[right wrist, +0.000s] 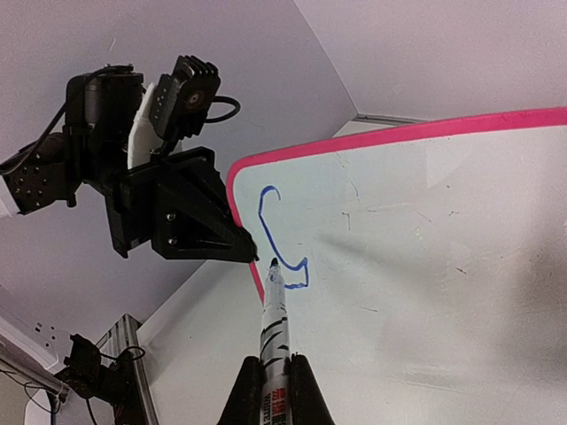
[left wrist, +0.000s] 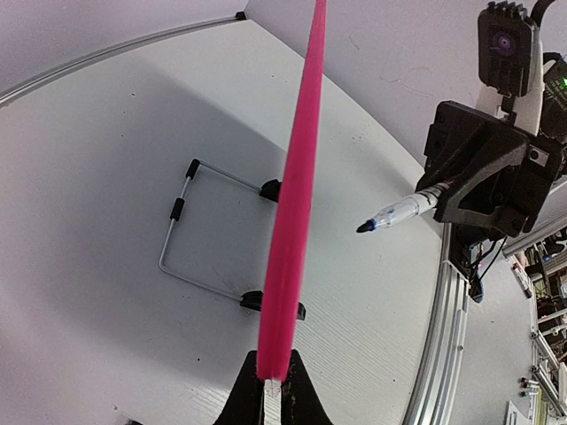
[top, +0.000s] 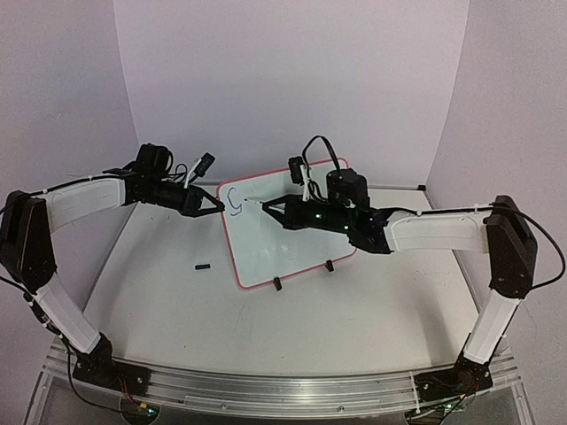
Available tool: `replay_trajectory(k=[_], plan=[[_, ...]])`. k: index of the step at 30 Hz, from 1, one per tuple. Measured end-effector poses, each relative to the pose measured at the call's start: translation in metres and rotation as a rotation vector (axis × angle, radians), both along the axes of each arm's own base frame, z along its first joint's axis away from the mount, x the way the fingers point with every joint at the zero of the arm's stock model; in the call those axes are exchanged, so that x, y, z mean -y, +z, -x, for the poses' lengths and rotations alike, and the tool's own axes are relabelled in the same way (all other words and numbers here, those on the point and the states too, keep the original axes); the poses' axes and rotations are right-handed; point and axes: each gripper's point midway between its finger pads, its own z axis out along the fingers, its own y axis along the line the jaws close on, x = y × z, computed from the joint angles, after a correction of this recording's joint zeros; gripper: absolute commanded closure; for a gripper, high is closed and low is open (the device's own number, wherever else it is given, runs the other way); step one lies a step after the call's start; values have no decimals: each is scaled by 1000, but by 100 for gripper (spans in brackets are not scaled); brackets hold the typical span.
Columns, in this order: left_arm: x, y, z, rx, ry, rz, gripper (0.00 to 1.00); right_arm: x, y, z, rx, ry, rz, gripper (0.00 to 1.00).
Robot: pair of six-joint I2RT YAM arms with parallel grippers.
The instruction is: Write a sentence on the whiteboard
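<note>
Mid-table, the whiteboard (top: 292, 243) is standing while the left gripper (top: 217, 205) is pinching its edge and the right gripper (top: 264, 205) is clamping a marker (right wrist: 275, 314); only the first blue letter of the sentence (right wrist: 267, 232) is showing.

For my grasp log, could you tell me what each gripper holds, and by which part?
The left gripper clamps the whiteboard by its pink side frame; the right gripper holds the marker by its barrel.
</note>
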Motion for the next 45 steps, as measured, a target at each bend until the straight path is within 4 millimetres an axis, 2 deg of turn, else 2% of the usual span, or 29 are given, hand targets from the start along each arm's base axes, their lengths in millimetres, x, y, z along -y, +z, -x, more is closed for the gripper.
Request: replay_trajectory(k=[5, 14, 22, 45], plan=[[0, 0, 0, 1, 0, -1, 100, -3, -6, -4, -9, 0, 10, 100], [0, 0, 0, 1, 0, -2, 100, -5, -1, -11, 0, -9, 0, 100], [1, 0, 1, 2, -2, -3, 100, -6, -19, -15, -24, -19, 29, 100], [0, -1, 1, 4, 2, -10, 100, -3, -34, -11, -66, -20, 40, 100]])
